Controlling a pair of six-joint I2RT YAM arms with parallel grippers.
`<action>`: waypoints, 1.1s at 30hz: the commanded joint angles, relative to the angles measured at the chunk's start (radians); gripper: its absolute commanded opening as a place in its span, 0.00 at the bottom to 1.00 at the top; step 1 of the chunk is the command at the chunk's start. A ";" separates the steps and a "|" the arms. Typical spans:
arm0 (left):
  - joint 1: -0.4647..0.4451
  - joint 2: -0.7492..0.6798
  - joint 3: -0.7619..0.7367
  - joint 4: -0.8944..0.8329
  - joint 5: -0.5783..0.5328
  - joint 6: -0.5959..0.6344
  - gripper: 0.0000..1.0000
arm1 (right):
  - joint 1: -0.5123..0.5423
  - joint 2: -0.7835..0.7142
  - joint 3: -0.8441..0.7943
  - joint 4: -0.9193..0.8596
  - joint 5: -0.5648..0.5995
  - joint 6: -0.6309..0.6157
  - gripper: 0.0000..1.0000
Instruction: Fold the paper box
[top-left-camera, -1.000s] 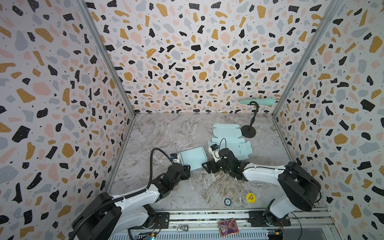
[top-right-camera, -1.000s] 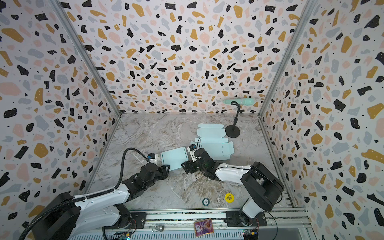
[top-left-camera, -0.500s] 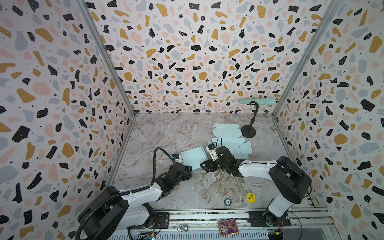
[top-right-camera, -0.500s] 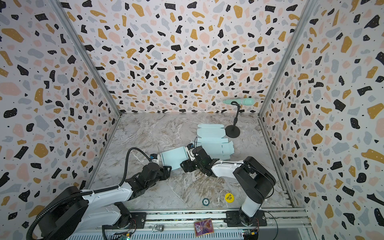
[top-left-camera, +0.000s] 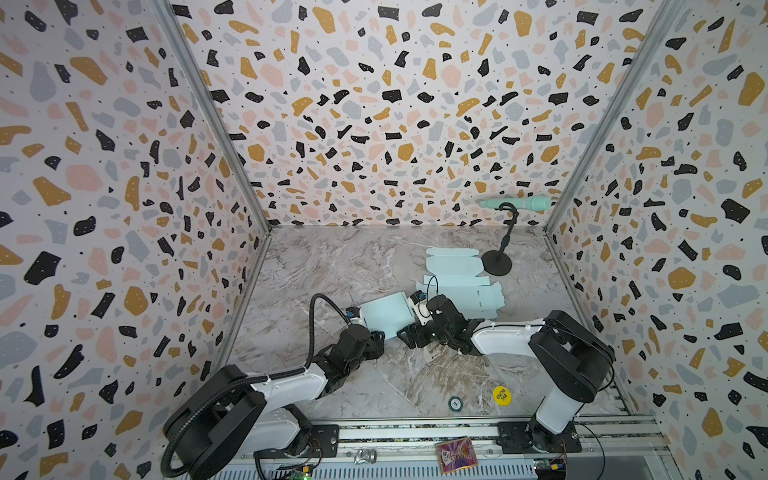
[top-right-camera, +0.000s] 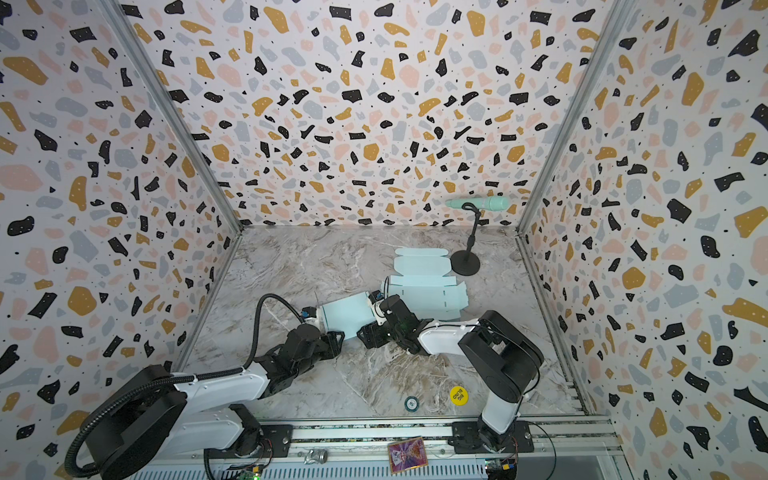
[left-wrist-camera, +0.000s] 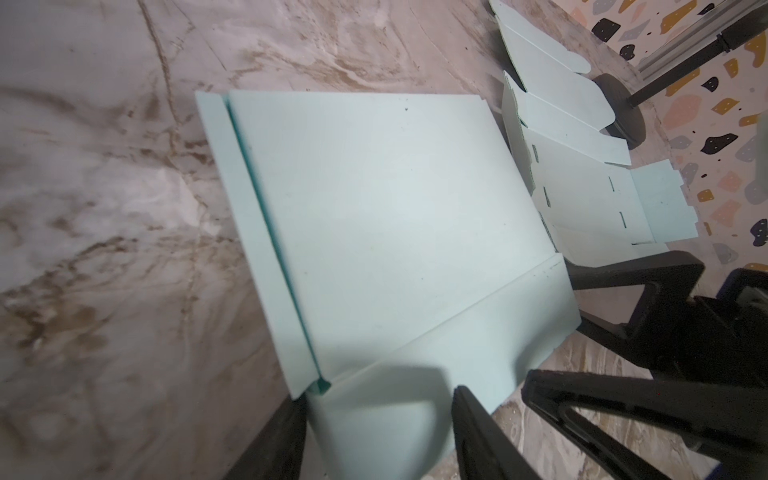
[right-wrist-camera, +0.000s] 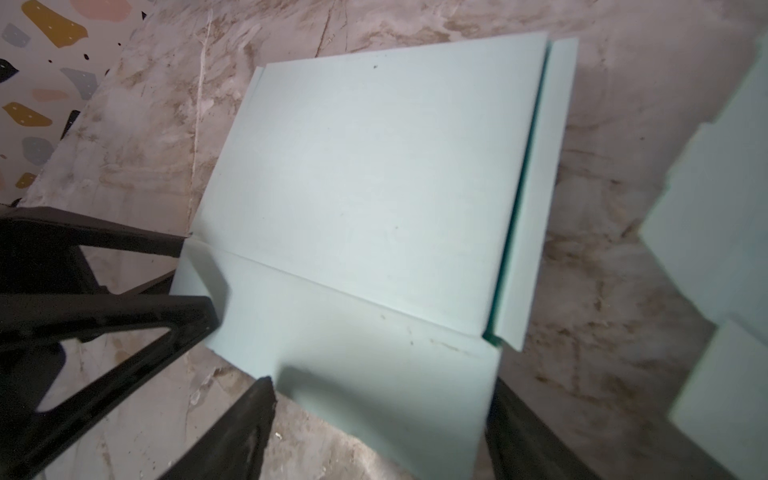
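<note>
The paper box (top-left-camera: 387, 316) is pale mint and lies partly folded on the marble floor, in both top views (top-right-camera: 345, 313). Both grippers meet at its near edge. My left gripper (top-left-camera: 379, 337) is open. In its wrist view the box's front flap (left-wrist-camera: 415, 365) lies between the jaws of the left gripper (left-wrist-camera: 380, 419), one finger at the flap's corner. My right gripper (top-left-camera: 406, 334) is also open. It straddles the same flap (right-wrist-camera: 353, 353) from the other side, as the right wrist view shows around the right gripper (right-wrist-camera: 380, 419). Neither gripper pinches the flap.
Flat mint box blanks (top-left-camera: 457, 282) lie to the right of the box. A black stand (top-left-camera: 496, 264) with a mint microphone (top-left-camera: 515, 203) is at the back right. A yellow disc (top-left-camera: 501, 395) and a small chip (top-left-camera: 455, 403) lie near the front rail.
The right arm's elbow has swung inward to the left. The box has turned slightly. Both grippers stay at its near edge.
</note>
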 joint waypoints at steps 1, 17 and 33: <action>0.000 0.004 0.010 0.065 0.014 -0.002 0.58 | 0.021 -0.006 0.041 -0.006 -0.011 -0.013 0.79; 0.018 0.042 0.001 0.110 0.023 -0.007 0.53 | 0.022 0.054 0.088 -0.030 0.061 -0.057 0.70; 0.065 -0.037 -0.020 0.042 0.028 0.025 0.54 | 0.013 0.032 0.082 -0.027 0.072 -0.056 0.70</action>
